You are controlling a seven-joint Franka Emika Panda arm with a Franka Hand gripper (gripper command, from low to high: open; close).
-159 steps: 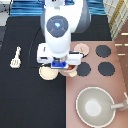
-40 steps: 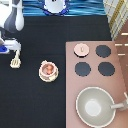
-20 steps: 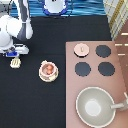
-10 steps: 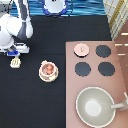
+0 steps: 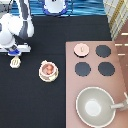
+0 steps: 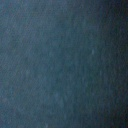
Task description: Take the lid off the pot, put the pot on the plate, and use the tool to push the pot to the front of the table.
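Pot (image 5: 48, 70): small, pinkish-tan, reddish balls inside, uncovered. It sat on the plate (image 5: 42, 76), whose cream rim showed around it, toward the exterior view's left of centre on the black surface (image 5: 65, 105).

Lid (image 5: 81, 48): pinkish-tan disc with a centre knob, off the pot. It lay on the stove (image 5: 120, 80), at the panel's corner nearest the exterior view's top and left, where a burner would be, well apart from the pot.

Tool (image 5: 16, 62): small cream spatula, lying on the surface near the exterior view's left edge, to the left of the pot and a little nearer the view's top.

Pincer (image 5: 15, 52): at the exterior view's left, directly over the tool's upper end, the blue block of the hand just above it. Whether it was apart, together or clamped on the tool, I could not tell.

Stove: pinkish-brown panel at the exterior view's right, with three black burners (image 5: 103, 51) showing.

Sink (image 5: 95, 106): large, grey, with a tap, in the stove panel toward the exterior view's bottom.

Wrist view: plain dark blue-grey, nothing distinguishable.
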